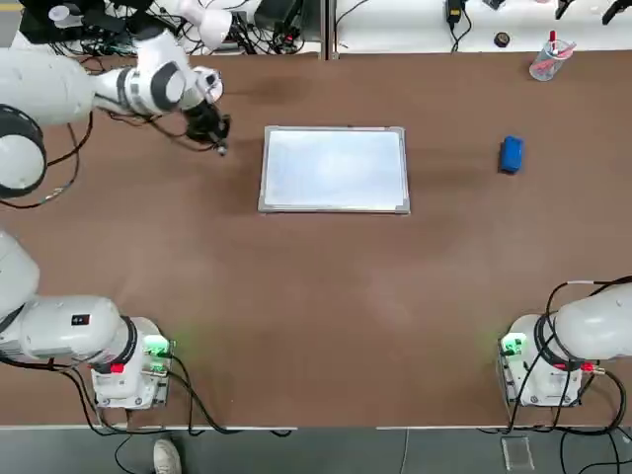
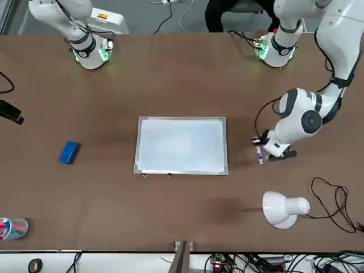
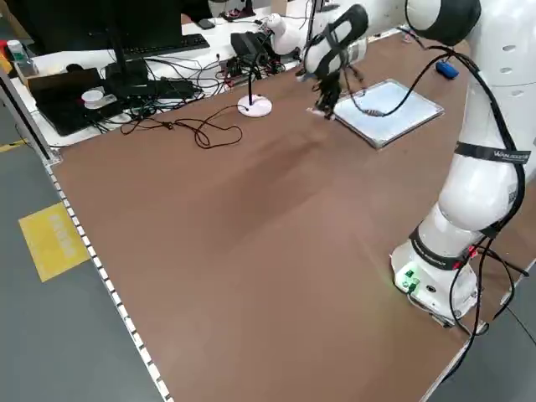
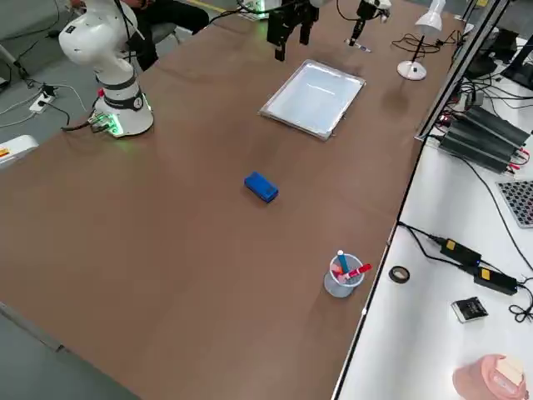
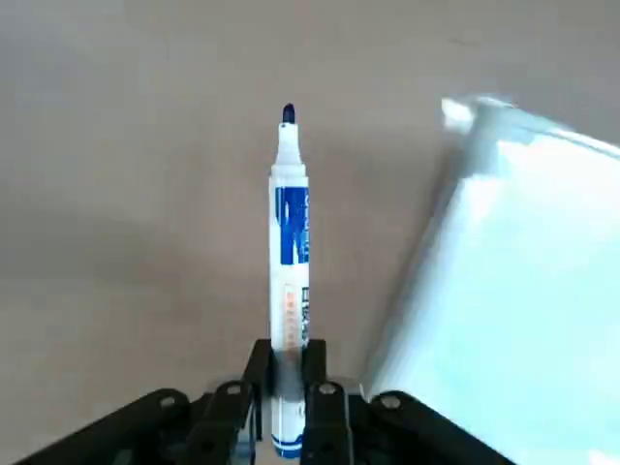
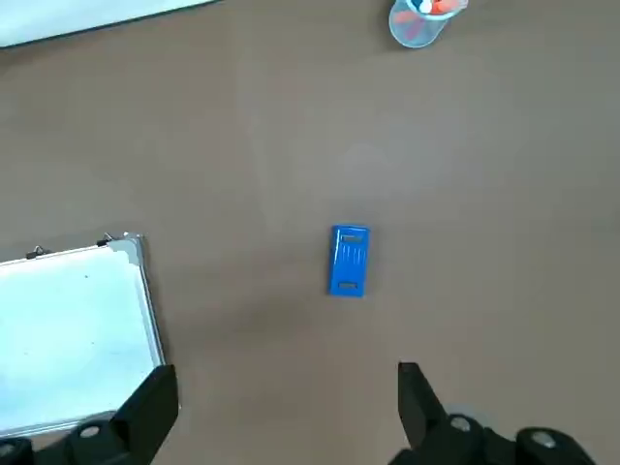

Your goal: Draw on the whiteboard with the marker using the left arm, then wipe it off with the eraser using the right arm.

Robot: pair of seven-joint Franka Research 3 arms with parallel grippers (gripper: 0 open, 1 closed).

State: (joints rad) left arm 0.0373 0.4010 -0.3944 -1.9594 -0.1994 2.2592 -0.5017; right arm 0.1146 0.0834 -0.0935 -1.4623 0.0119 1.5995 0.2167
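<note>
1. My left tool (image 5: 286, 402) is pinching the marker (image 5: 289, 281) at its rear end, tip pointing away from the fingers and uncapped; it looks light, stiff and smooth-barrelled, so I judge it could slide or pivot in this short grip if the tip is pressed hard.
2. In the top view that tool (image 1: 209, 126) hangs just off the whiteboard (image 1: 334, 168) at its 9 to 10 o'clock, over bare bench (image 1: 296, 296); the tip is not yet on the board.
3. The whiteboard lies flat and loose, with a thin raised frame; it looks light enough to skid under a sideways stroke, so light downward pressure seems wise; the frame edge at 9 o'clock is the lip the tip must clear.
4. The eraser (image 1: 511, 155) lies well apart at the board's 3 o'clock; a small block, probably light, best taken across its narrow sides.
5. My right tool (image 6: 281, 417) is spread wide and empty, hanging high above the bench well out from its own base.
6. Room is generous; only a lamp (image 2: 281, 209), cables (image 2: 333, 202) and a cup (image 1: 546, 59) stand near the far edge.
</note>
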